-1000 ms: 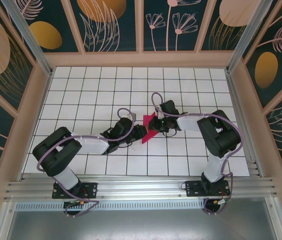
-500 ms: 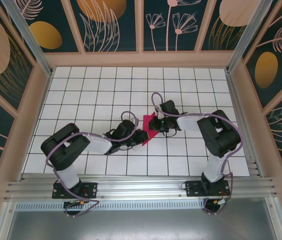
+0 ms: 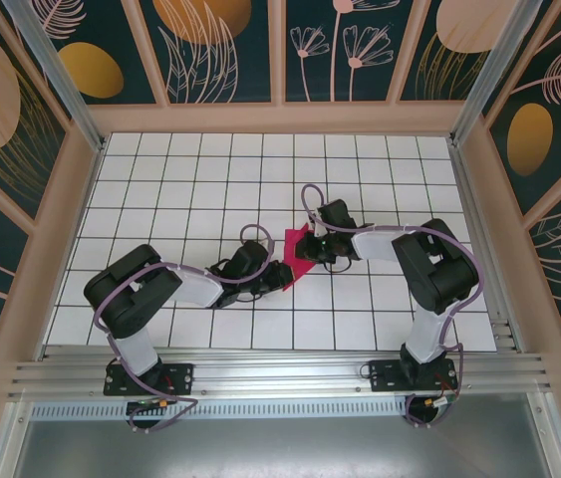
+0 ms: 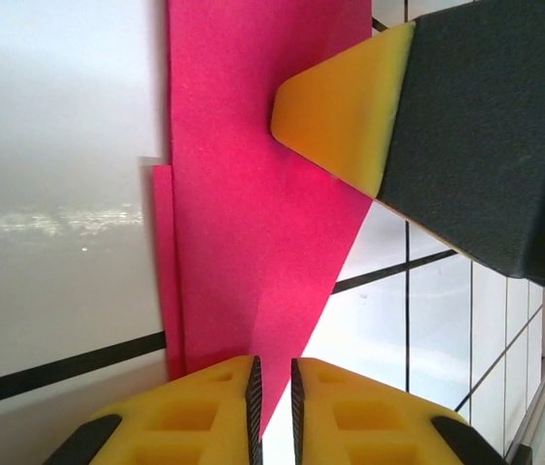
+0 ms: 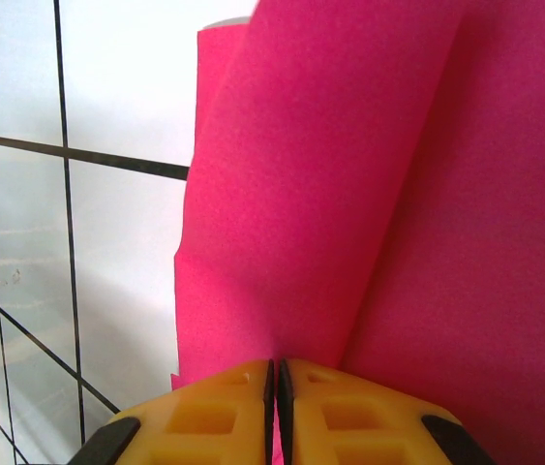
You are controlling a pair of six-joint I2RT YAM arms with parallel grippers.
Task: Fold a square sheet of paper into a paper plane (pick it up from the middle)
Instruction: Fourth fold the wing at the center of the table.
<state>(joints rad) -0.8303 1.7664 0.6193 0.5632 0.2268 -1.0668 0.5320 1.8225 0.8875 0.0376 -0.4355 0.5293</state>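
your left claw (image 4: 272, 387) is closing narrow on the lower point of the thin magenta-pink paper sheet (image 4: 253, 194), its two yellow fingertips standing almost together with the paper's tip running in between them. your right claw (image 5: 274, 387) is pinching the same sheet, its yellow tips pressing shut with a sliver of pink showing in the seam. from the right wrist, the paper is curling upward in a soft fold, one layer lying over another, with a narrow strip of a lower layer peeking out along the left edge. from the left wrist, a yellow fingertip (image 4: 345, 107) of the right claw is resting on the paper's upper part, well apart from the left tips. from above, the sheet is sitting near the middle of the white gridded counter (image 3: 180, 189), between the two claws, the left one reaching in from the near left and the right one from the right.
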